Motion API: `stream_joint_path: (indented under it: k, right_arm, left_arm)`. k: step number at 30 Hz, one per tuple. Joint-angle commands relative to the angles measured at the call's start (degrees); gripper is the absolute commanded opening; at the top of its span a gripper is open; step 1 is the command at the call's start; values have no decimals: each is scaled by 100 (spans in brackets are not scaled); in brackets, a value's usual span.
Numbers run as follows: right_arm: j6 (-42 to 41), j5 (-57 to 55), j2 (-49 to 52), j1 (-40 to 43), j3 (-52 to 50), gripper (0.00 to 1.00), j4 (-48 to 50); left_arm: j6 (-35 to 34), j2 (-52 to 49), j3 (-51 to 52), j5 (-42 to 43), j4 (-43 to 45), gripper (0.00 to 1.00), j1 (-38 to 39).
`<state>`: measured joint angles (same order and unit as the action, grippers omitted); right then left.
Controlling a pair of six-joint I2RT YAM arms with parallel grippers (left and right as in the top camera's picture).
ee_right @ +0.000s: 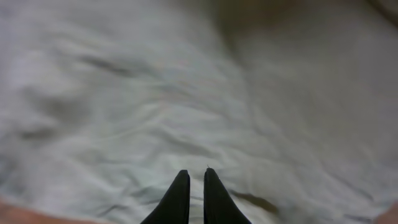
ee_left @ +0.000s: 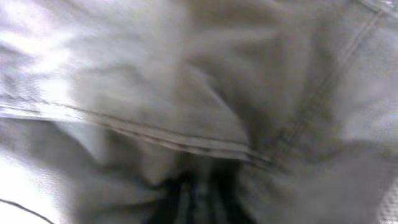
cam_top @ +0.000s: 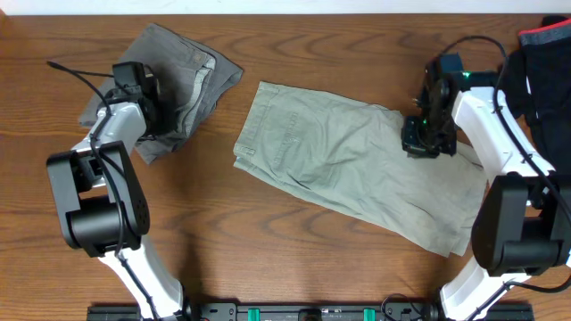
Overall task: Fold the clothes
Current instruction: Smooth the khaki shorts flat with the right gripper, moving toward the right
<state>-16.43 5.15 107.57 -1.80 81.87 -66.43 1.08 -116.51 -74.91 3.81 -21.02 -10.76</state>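
Note:
The mid-grey shorts lie crumpled at the back left of the table. My left gripper is pressed down into them. In the left wrist view its dark fingers sit blurred in grey folds, with cloth bunched around and between them, so their state is unclear. The pale khaki-green trousers lie spread flat across the middle, waistband to the left. My right gripper hovers over their right part. In the right wrist view it is shut just above the pale cloth, holding nothing.
A dark garment with a red trim is heaped at the back right corner, beside the right arm. A black cable trails left of the shorts. Bare wooden table runs along the front, ending at a black rail.

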Motion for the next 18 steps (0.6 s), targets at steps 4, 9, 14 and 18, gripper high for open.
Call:
stream_joint_path:
  k: [4, 9, 14, 18]
  right_arm:
    - [-629, -310, 24, 640, -680, 11, 426]
    - [-872, -175, 33, 857, -1423, 7, 1478]
    - [-1141, -264, 35, 863, -2055, 4, 2833]
    - [-1226, -1073, 35, 876, -2157, 3, 3574]
  left_arm:
    - [-98, 710, 188, 70, -428, 47, 221]
    - [-96, 1617, 188, 179, -498, 59, 245]
    - [31, 1950, 188, 319, -345, 63, 245]
    - [205, 1821, 188, 846, -129, 63, 247]
